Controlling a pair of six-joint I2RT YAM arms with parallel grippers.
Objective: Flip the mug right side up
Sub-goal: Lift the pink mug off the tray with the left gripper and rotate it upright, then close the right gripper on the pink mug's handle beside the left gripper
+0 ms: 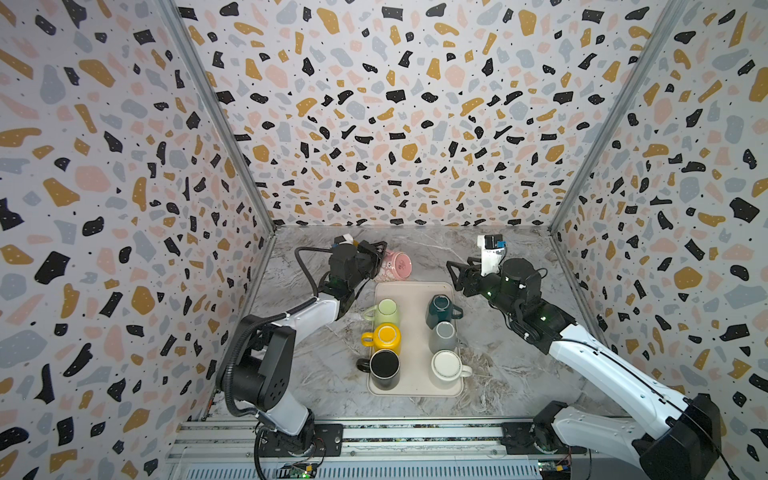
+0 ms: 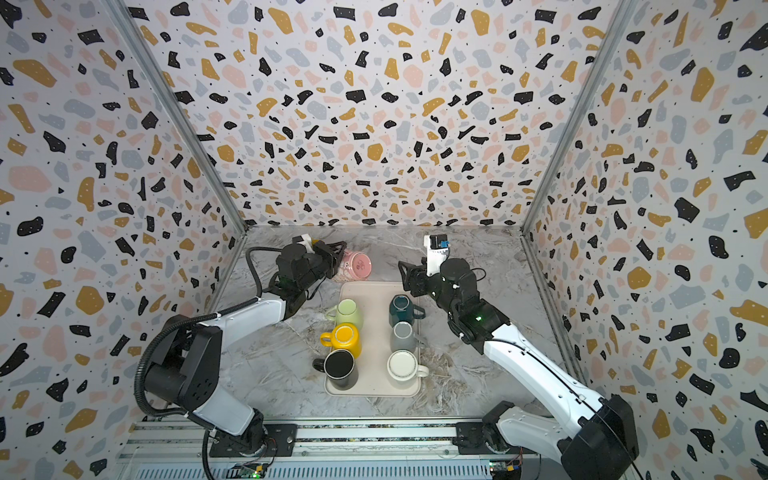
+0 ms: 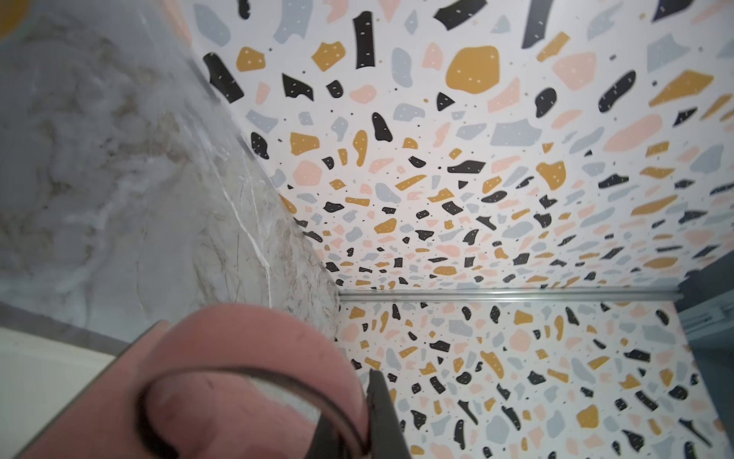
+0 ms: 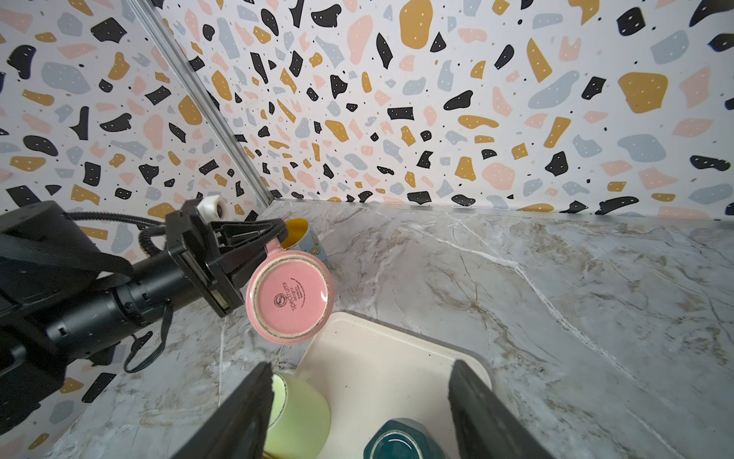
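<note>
A pink mug point(image 1: 397, 266) point(image 2: 358, 265) hangs tipped on its side just beyond the tray's far left corner. Its flat base point(image 4: 290, 300) faces my right wrist camera. My left gripper point(image 1: 379, 254) point(image 2: 338, 254) point(image 4: 274, 235) is shut on the mug's handle, and the pink wall point(image 3: 246, 345) shows at the lower left of the left wrist view beside a dark finger point(image 3: 383, 409). My right gripper point(image 1: 459, 270) point(image 2: 409, 269) point(image 4: 361, 373) stands open and empty over the tray's far end, to the right of the mug and apart from it.
A cream tray point(image 1: 415, 291) point(image 4: 377, 357) carries several mugs, among them light green point(image 1: 384, 311) point(image 4: 298, 413), yellow point(image 1: 386, 336) and dark teal point(image 1: 440, 309) point(image 4: 397, 441). A pale blue mug with a yellow inside point(image 4: 304, 236) sits behind the pink one near the back wall.
</note>
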